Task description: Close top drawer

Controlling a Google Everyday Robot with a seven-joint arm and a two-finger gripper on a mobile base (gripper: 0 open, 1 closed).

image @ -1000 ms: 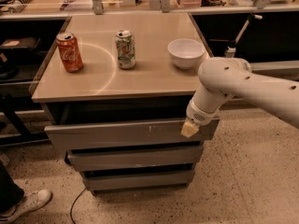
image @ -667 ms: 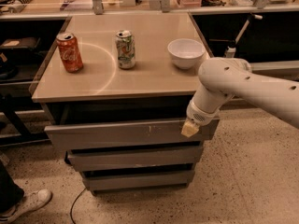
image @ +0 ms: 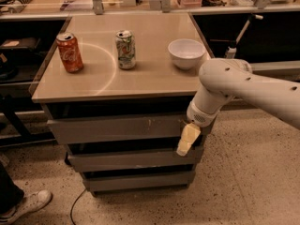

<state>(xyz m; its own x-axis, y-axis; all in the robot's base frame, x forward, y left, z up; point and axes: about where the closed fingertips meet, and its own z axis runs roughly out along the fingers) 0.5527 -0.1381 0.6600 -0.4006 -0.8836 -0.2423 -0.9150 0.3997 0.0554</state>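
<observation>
The top drawer (image: 117,128) is a wide grey metal drawer just under the counter top, with small white scuffs right of centre. Its front stands slightly forward of the cabinet, with a dark gap above it. My gripper (image: 186,138) hangs from the white arm at the drawer front's right end, its yellowish fingers (image: 188,136) pointing down against or just in front of the front's right edge. It holds nothing that I can see.
On the counter top (image: 98,81) stand an orange soda can (image: 69,52), a green-white can (image: 125,49) and a white bowl (image: 186,53). Two shorter grey drawer fronts (image: 133,159) sit below. A person's shoe (image: 23,204) and a cable lie on the floor at left.
</observation>
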